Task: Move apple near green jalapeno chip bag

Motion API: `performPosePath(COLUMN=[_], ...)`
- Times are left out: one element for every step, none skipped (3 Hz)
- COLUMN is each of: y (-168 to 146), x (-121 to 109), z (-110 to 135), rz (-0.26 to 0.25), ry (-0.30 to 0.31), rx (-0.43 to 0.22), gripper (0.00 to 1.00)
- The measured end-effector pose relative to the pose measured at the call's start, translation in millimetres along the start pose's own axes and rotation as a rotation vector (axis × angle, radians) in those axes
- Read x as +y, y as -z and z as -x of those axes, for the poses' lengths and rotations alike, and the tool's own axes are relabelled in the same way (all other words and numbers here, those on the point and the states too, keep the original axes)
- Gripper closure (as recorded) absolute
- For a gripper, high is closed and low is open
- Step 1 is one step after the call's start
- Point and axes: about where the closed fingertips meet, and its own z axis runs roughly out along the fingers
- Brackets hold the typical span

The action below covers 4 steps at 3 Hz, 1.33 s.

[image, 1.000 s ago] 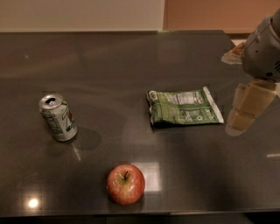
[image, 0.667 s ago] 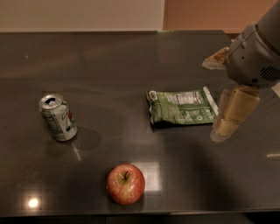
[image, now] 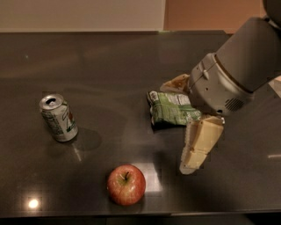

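Zero progress to report. From the left, your soda can (image: 58, 117) stands alone. The apple (image: 126, 184) sits untouched at the near edge, well apart from the chip bag (image: 173, 113) at centre-right. Your gripper (image: 175, 127) hangs over that bag, jaws spread wide, holding nothing. Grasp, carry and set-down are all left to do. The dark glossy table (image: 109, 66) throws back bright glints, with a pale wall (image: 79, 13) behind and an orange-tan panel (image: 210, 13) to the right.

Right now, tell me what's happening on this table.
A robot arm is set to move the apple next to the green jalapeno chip bag. Its gripper hangs open by the bag, holding nothing. The apple sits untouched near the front edge of the table, apart from the bag. A soda can stands at the left.
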Motion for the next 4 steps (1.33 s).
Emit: performPosePath(y=[-36.7,-62.6,-85.6,-104.9], x=[30.6,54.7,73.1,84.6], z=[16.7,27.7,37.7,45.2], rz=[0.109,0.177,0.224,0.262], ry=[0.077,0.141,0.200,0.241], rx=[-0.033,-0.050,-0.055,-0.054], gripper=[0.00,0.00,0.00,0.00])
